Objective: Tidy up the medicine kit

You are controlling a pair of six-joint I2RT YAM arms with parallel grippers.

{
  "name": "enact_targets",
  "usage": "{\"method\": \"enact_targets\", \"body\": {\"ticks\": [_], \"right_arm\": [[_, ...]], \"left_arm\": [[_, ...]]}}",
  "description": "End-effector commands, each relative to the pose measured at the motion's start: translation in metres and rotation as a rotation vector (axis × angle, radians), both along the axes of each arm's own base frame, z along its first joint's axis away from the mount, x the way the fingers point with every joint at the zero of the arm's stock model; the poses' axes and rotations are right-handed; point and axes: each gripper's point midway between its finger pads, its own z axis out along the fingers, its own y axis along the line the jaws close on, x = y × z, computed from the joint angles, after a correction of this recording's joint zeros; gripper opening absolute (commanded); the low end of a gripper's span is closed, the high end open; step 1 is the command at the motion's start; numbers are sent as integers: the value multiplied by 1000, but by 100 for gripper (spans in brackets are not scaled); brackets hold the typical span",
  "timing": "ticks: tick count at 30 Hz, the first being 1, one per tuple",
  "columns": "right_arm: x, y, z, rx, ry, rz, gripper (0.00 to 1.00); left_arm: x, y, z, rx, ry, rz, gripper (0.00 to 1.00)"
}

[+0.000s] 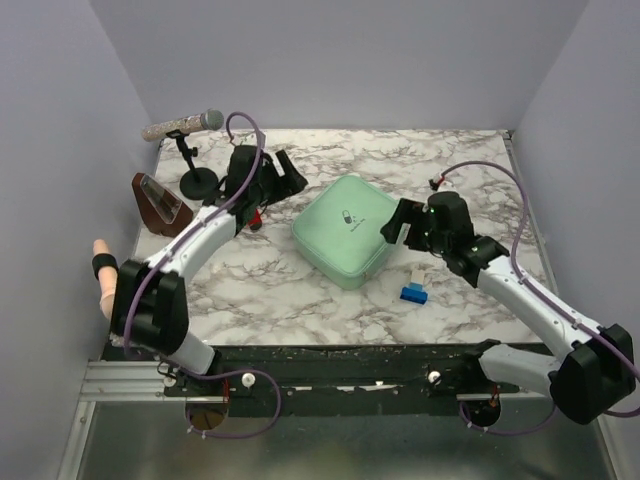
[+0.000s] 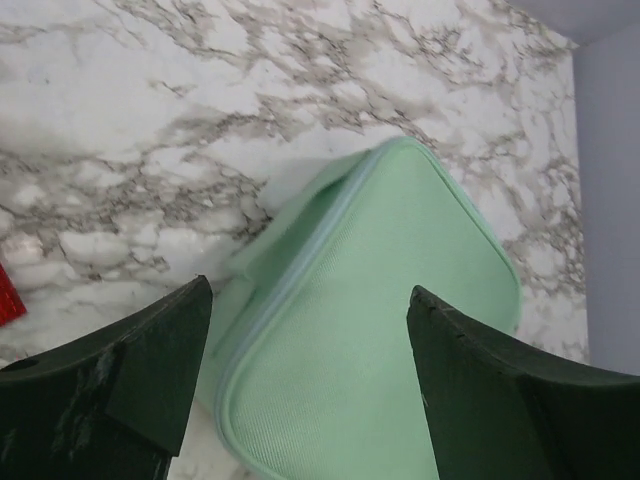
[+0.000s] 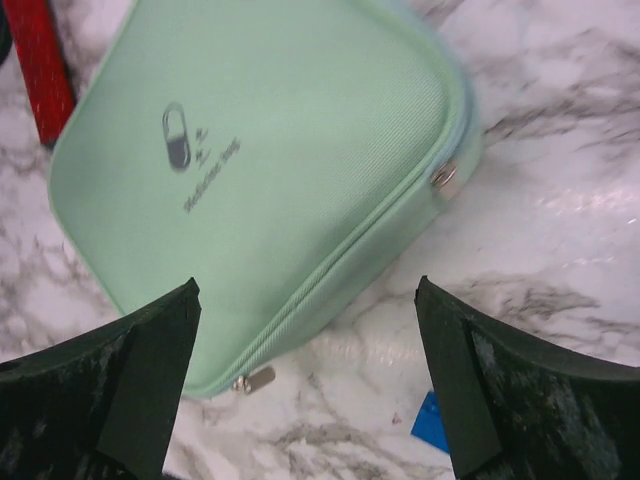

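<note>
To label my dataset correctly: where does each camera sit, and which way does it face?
Top external: above and behind the bases, looking down on the table; left arm and right arm show.
Left wrist: on the left arm, facing a corner of the medicine kit; its open jaws below.
Right wrist: on the right arm, facing the kit's logo; open jaws likewise.
All share the kit.

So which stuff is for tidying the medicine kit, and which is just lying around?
For the job: medicine kit; probably also the small blue-and-white item and the red item.
Just lying about: microphone on its stand; brown wedge.
</note>
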Motion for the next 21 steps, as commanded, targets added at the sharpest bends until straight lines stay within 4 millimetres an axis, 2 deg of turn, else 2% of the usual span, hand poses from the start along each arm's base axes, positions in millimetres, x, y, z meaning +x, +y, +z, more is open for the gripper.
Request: {"method": "enact_targets", "body": {"ticks": [1, 3, 7, 10, 12, 14, 17, 21], "right_arm": [[49, -35, 33, -22, -94, -203, 97], [70, -37, 45, -19, -127, -222, 98], [117, -48, 43, -52, -115, -264, 100], [146, -45, 35, -81, -106, -234, 100], [156, -35, 17, -86, -60, -172, 100], [157, -25, -1, -86, -4, -120, 100], [144, -10, -21, -27, 29, -41, 100], [125, 6, -43, 33, 83, 51, 100]], "left_arm": [[-65, -19, 25, -56, -55, -25, 87], [-100, -33, 19, -43, -57, -57, 88], [-158, -41, -10, -44, -38, -46, 90], [-179, -35, -40, -63, 0, -37, 91], [-184, -30, -54, -54, 27, -30, 91], [-184, -26, -58, -34, 33, -15, 92], [-178, -24, -46, -49, -35, -4, 95], [-168, -34, -33, -106, -92, -28, 99]]}}
